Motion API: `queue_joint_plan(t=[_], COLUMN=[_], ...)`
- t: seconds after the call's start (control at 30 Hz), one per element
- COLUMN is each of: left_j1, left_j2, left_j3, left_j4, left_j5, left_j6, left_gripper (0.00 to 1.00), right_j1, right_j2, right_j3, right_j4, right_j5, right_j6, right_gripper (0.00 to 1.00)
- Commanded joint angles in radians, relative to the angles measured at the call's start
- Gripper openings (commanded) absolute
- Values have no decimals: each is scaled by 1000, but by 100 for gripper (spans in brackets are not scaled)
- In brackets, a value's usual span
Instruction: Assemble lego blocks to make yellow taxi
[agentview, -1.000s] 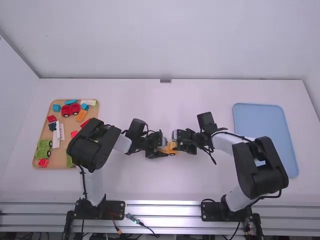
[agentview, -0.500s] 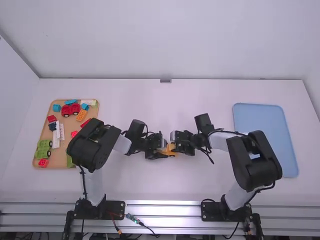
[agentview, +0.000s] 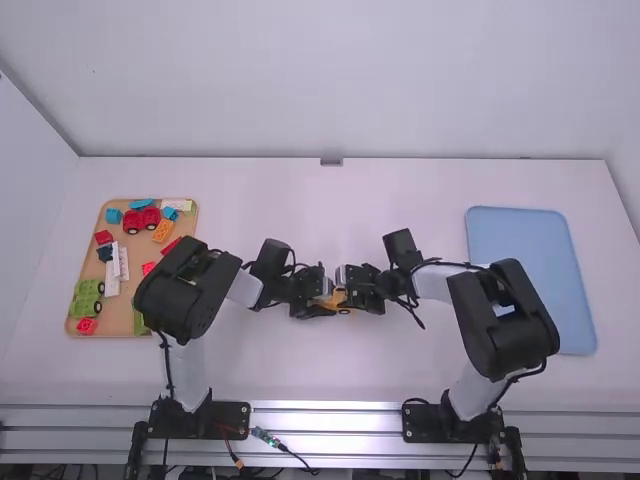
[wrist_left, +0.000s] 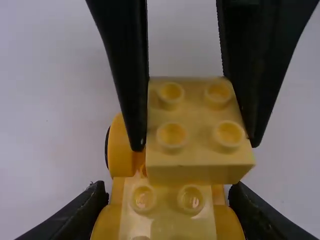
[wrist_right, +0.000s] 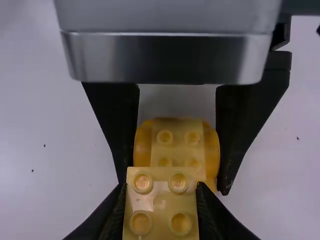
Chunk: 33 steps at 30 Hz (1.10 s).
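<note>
Lego blocks (agentview: 163, 231), variously coloured, lie in the tan tray (agentview: 135, 262)

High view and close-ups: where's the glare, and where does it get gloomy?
High view: strong glare along the metal rail, fairly even light on the table; left wrist view: the table looks dimmer and greyer; right wrist view: pale sheen on the silver casing.
</note>
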Motion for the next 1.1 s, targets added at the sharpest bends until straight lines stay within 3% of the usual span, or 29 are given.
queue_joint_plan(t=[0.0, 0.53, 0.83, 1.07], left_j1=[3, 3, 3, 3], left_j2=[8, 8, 8, 8], left_j3=[-13, -13, -13, -13], left_j4=[-4, -24, -24, -23], left_j5=[11, 10, 11, 11], left_j6=[23, 23, 23, 23], left_gripper=[55, 52, 52, 52], right_j1=[1, -16, -59, -26], right_j2=[19, 19, 19, 19], right_j3=[0, 0, 0, 0], right_j4=[-6, -2, -24, -13], right_j5=[1, 79, -5, 7], right_j6=[5, 52, -3, 3], right_gripper=[6, 4, 4, 4])
